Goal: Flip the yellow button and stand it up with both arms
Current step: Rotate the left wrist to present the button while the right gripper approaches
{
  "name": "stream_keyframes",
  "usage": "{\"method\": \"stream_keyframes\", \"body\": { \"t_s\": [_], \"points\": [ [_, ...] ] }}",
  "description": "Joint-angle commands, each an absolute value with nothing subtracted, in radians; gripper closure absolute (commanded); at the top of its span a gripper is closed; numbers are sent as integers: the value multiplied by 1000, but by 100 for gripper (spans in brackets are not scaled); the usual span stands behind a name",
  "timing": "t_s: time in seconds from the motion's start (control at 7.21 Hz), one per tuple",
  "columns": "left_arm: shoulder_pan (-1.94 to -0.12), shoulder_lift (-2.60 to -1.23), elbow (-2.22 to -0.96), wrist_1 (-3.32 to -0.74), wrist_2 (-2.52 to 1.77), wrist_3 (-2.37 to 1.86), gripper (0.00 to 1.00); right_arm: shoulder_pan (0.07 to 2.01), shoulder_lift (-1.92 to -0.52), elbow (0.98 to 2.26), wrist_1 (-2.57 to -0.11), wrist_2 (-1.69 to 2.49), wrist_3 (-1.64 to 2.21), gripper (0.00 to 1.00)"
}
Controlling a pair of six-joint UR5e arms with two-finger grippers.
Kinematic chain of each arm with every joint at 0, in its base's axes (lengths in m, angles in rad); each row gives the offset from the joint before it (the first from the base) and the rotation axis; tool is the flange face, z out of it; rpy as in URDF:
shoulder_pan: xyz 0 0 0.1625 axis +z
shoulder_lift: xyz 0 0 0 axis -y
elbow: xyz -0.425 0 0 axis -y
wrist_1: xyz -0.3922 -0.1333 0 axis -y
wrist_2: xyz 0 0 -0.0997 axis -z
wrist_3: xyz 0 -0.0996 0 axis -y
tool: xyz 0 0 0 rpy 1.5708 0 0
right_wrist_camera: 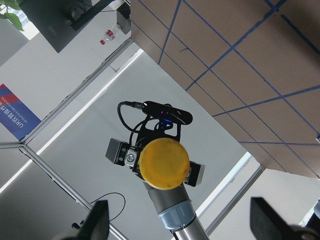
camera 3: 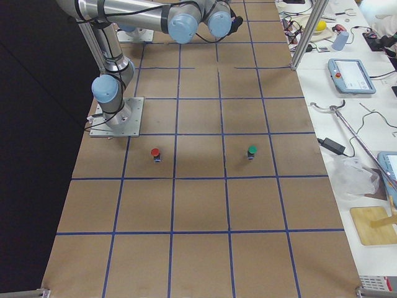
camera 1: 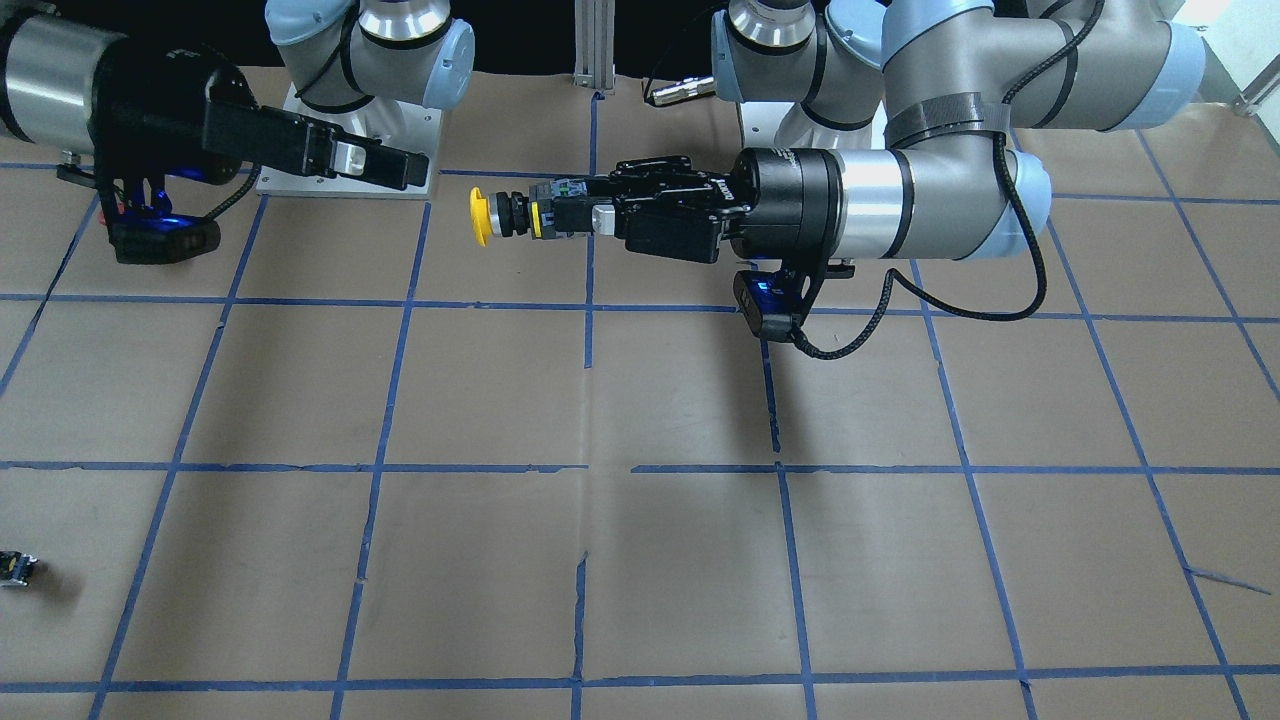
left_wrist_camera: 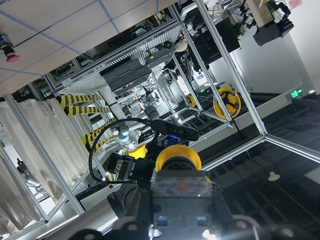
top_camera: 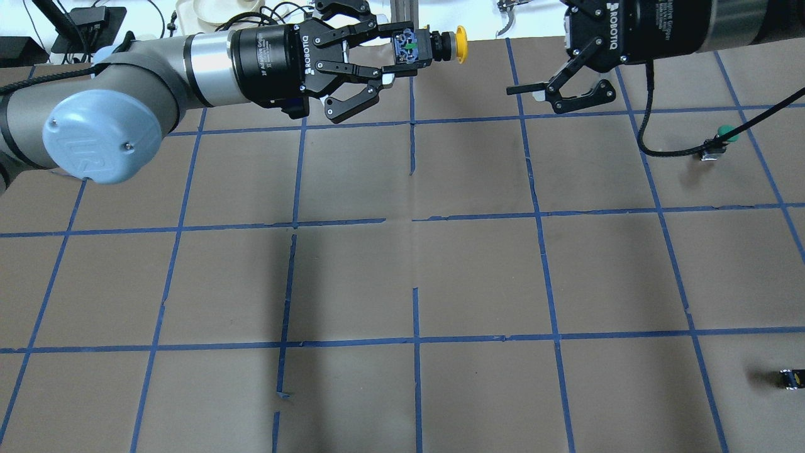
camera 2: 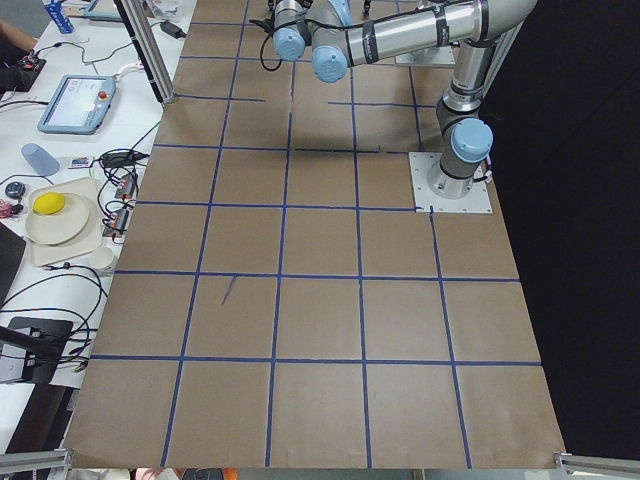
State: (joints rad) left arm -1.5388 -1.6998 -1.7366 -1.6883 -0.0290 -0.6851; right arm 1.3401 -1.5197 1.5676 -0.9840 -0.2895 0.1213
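Holding small yellow-capped black push button (top_camera: 434,47) aloft over brown paper desk (top_camera: 440,251), pinched in black left end effector (top_camera: 396,53), with black right end effector (top_camera: 534,94) spread, apart. Best to approach head-on, clamp firmly before releasing.

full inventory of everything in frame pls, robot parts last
yellow button: one, yellow cap on black body, held sideways in the air
red button: one, red cap, standing on the table near the right arm's base
green button: one, green cap, standing apart from the red one
table: one, brown, blue tape grid
tablets: two, grey, side bench
plate: one, cream, side bench
left claw: one, black, shut on the yellow button
right claw: one, black, open, empty
left arm, right arm: two, silver-grey, light blue caps
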Motion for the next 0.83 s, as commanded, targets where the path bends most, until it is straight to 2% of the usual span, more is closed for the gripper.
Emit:
{"method": "stream_keyframes", "body": {
  "t_s": [0.0,0.28,0.42,0.55,0.69],
  "points": [
    [-1549,-1697,-1741,-1687,-37,-689,96,1419,-1474,1559,-996,-285,121,1],
    [-1549,-1695,-1741,-1687,-37,-689,96,1422,-1473,1551,-1008,-264,121,3],
    [-1549,-1697,-1741,-1687,-37,-689,96,1424,-1474,1551,-1009,-261,121,11],
    [-1549,-1695,-1741,-1687,-37,-690,96,1424,-1476,1551,-1014,-261,118,34],
    [-1549,-1695,-1740,-1687,-38,-690,96,1424,-1473,1551,-1038,-261,120,52]
  ]
}}
